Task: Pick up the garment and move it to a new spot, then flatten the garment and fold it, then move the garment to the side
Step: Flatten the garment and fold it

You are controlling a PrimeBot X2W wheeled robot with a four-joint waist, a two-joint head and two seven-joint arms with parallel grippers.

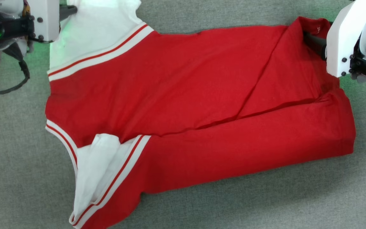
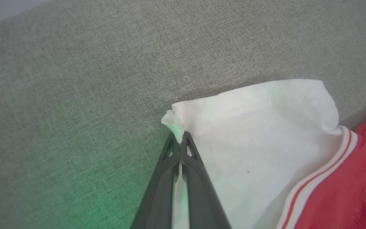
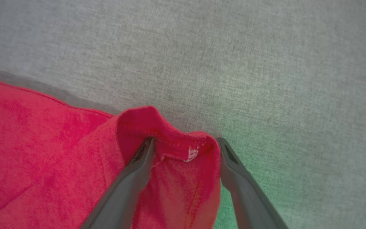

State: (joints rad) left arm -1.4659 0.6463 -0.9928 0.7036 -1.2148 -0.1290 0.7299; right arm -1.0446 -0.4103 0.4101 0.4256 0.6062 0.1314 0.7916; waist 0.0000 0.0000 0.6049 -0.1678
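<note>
The garment (image 1: pixel 183 95), red with white sleeves and red-white striped bands, lies partly folded on the grey surface, its lower long edge turned over the body. At the top left, my left gripper (image 2: pixel 179 137) is shut on the corner of the far white sleeve (image 2: pixel 259 133), and cloth shows pinched between its fingers. At the top right, my right gripper (image 3: pixel 185 141) is open. Its two fingers stand on either side of a raised red hem corner (image 3: pixel 173 130) that carries a small white tag. In the head view its dark fingers (image 1: pixel 313 43) reach into that corner.
Grey woven fabric surface (image 1: pixel 265 203) lies all around the garment, with bare room along the near side and the left. The near white sleeve (image 1: pixel 94 171) lies at the lower left, partly tucked under a striped band. A black cable (image 1: pixel 17 82) hangs from the left arm.
</note>
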